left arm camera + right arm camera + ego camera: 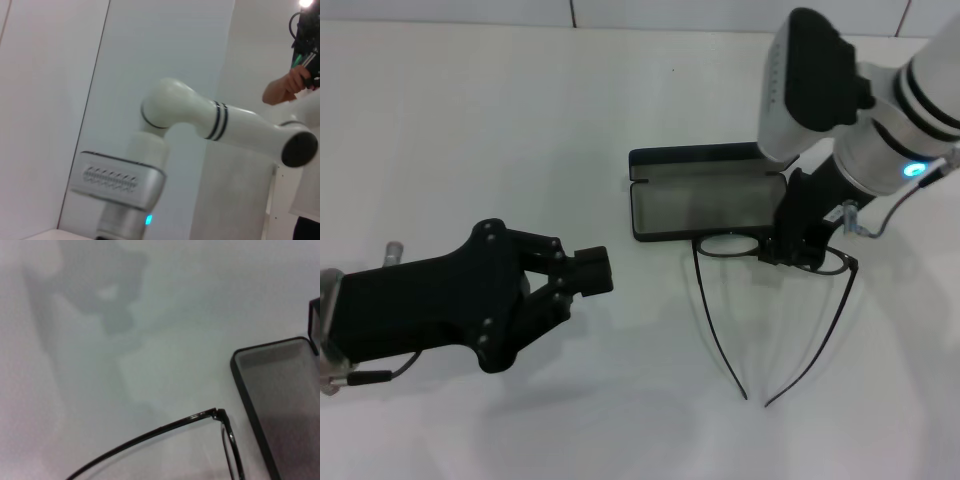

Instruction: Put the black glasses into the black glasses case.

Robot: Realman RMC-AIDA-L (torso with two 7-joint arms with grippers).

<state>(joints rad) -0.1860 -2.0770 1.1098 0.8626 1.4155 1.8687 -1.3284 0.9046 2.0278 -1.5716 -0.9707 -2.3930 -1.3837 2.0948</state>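
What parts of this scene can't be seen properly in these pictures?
- Right claw: in the head view the arm's own body covers its fingertips.
- Thin black wire-framed glasses: the right lens lies under that claw; the right wrist view cuts the frame at its edge.
- Open black rectangular glasses case: the arm covers its right end.
- Left claw is parked on the left.

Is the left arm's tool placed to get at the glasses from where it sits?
No, it is nearly shut and points sideways, high above the table: bare table lies between the left tool and the glasses. And the right tool is already on their frame, beside the open case.
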